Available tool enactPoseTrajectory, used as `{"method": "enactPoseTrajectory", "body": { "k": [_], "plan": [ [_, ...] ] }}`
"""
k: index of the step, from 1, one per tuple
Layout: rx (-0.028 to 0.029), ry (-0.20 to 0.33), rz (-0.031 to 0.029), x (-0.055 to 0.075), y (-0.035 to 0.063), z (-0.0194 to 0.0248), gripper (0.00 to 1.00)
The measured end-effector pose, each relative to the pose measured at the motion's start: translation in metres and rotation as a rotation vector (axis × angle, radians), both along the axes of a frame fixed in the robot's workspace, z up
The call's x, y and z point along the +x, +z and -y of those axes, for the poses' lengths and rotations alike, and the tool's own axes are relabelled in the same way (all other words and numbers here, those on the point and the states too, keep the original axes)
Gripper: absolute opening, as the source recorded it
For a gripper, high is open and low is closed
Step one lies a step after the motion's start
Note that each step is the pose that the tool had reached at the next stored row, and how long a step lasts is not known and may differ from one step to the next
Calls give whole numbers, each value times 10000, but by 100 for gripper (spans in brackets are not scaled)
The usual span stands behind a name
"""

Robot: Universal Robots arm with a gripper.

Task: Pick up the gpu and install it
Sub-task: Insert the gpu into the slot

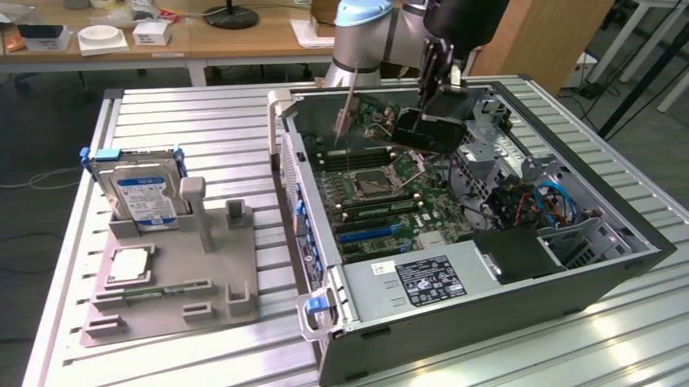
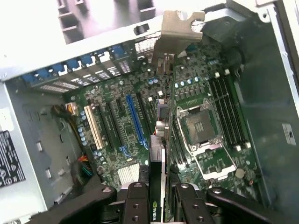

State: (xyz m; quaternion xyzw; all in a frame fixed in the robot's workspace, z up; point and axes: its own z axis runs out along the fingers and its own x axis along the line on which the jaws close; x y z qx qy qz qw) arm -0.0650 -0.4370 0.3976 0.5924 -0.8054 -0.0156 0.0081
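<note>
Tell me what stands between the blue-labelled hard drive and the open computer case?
In the exterior view, two grey posts of the holder stand between the hard drive and the computer case, then a bare strip of table.

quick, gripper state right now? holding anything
Gripper: closed, holding the gpu over the motherboard.

I am holding the gpu above the motherboard inside the case, which is sitting toward the table edge on the exterior view's right, with the hard drive standing toward the opposite edge.
</note>
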Motion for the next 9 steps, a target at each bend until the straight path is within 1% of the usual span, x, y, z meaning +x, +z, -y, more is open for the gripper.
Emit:
{"method": "enactPoseTrajectory", "body": {
  "k": [9],
  "plan": [
    [1, 1636, 1, 1, -12, 0, 26]
  ]
}}
